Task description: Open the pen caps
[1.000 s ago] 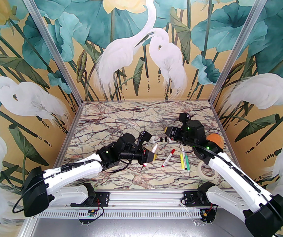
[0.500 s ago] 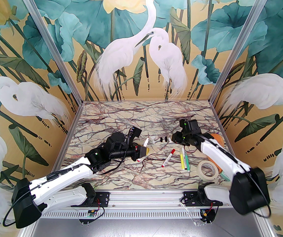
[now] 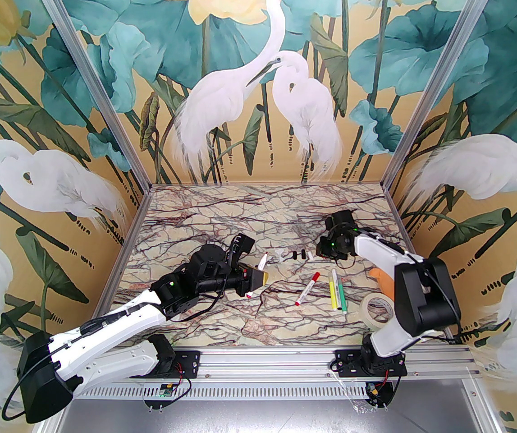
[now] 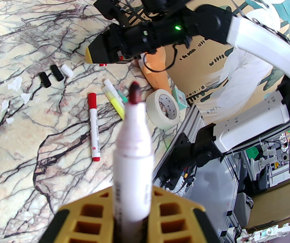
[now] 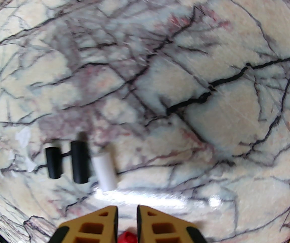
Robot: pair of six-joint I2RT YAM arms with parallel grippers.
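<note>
My left gripper (image 3: 255, 278) (image 4: 132, 199) is shut on a white marker (image 3: 258, 271) (image 4: 134, 145) whose dark red tip is bare. My right gripper (image 3: 317, 253) (image 5: 127, 211) hangs low over the table, shut on a red pen cap (image 5: 127, 237) deep between its jaws. Just ahead of it lie three loose pen caps in a row: two black (image 5: 53, 162) (image 5: 80, 161) and a white one (image 5: 105, 172) (image 3: 310, 256). A red-capped white marker (image 3: 307, 289) (image 4: 94, 130) lies in the middle, with a yellow marker (image 3: 333, 293) and a green one (image 3: 340, 295) to its right.
A cream tape roll (image 3: 377, 311) (image 4: 163, 107) lies at the near right beside my right arm. An orange object (image 3: 383, 280) sits behind it. Small white paper scraps (image 4: 14, 83) lie left of the black caps. The patterned walls close in on three sides.
My left gripper drew back to the left with the uncapped marker. My right arm folded upright at the elbow, and its gripper sank toward the table by the loose caps.
</note>
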